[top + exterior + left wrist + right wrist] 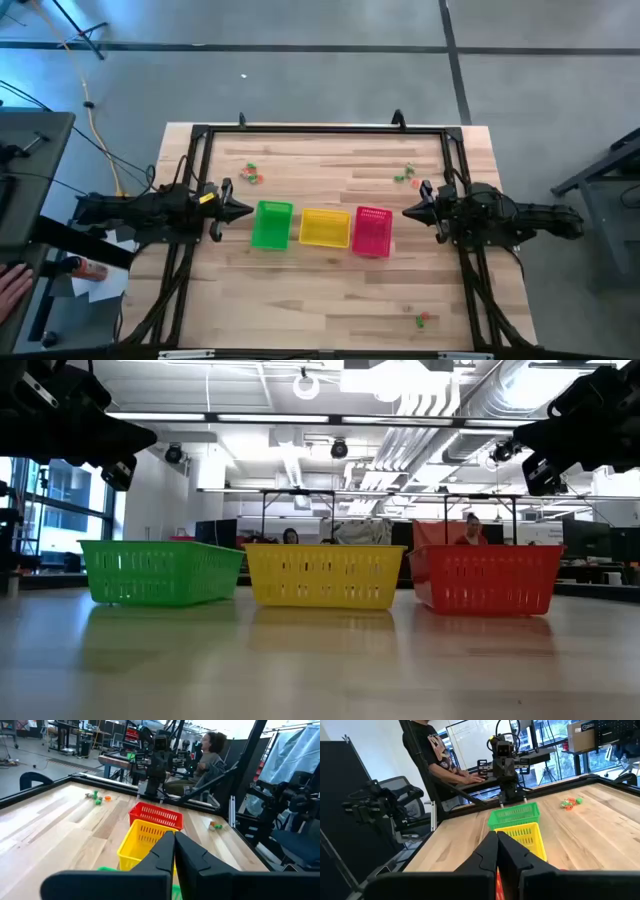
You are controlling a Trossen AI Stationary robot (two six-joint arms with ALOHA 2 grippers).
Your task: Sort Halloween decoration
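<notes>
Both hands are closed and empty. Trinkets (251, 174) lie at one o'clock from the left hand (243, 211). Others (405, 175) lie at eleven o'clock from the right hand (411, 211).

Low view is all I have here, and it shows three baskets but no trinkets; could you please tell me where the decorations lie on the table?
Observer: From above, one small cluster of trinkets lies beyond the green basket, toward the table's far left.
Operator: Thank you. Is there anything near the pink basket?
Observer: Yes, a second cluster sits on the far right, beyond the pink basket, and a third cluster lies near the front right edge.
Operator: And where are the arms?
Observer: The left gripper points at the green basket from its side and the right gripper at the pink one; both are shut and hold nothing.
</notes>
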